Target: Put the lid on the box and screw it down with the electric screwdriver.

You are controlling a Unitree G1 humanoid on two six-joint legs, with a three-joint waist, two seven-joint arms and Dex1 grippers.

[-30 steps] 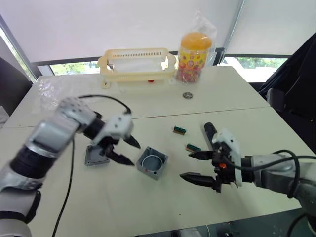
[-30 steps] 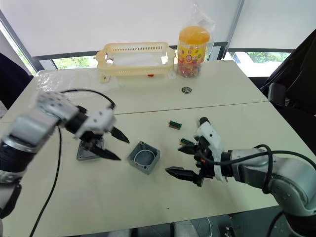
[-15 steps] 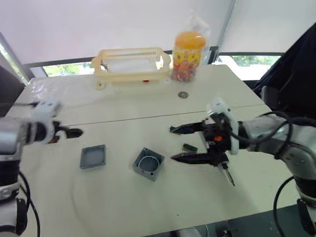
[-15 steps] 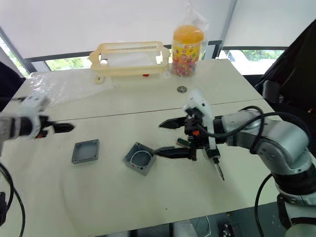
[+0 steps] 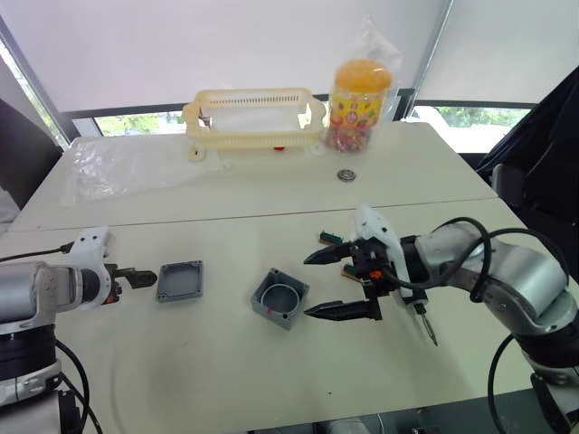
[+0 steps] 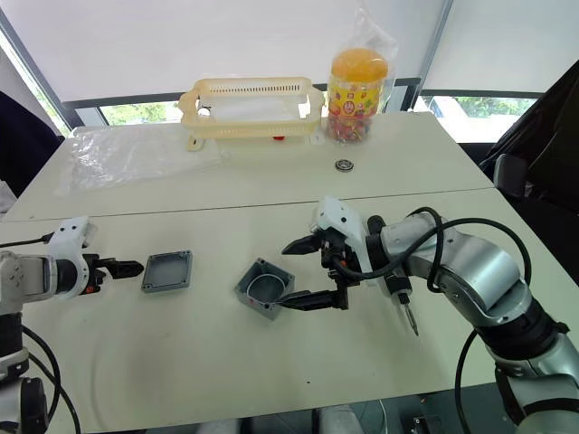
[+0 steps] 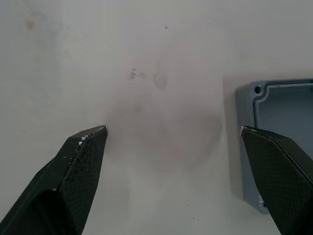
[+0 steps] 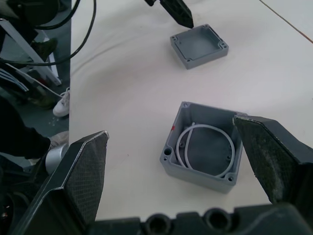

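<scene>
The box (image 6: 263, 289) sits open side up on the counter (image 6: 226, 362), its square hollow exposed and ready for a cover. The lid (image 6: 167, 270) lies flat, well apart to the box's left, rim up, so it has yet to be carried over. The left gripper (image 5: 136, 275) points at the lid's near edge, fingers spread wide and empty, probably lining up to take it. The right gripper (image 6: 308, 271) hovers just beside the box, fingers wide apart, gripping nothing. The screwdriver (image 6: 405, 306) lies on the counter by the right forearm, unused.
</scene>
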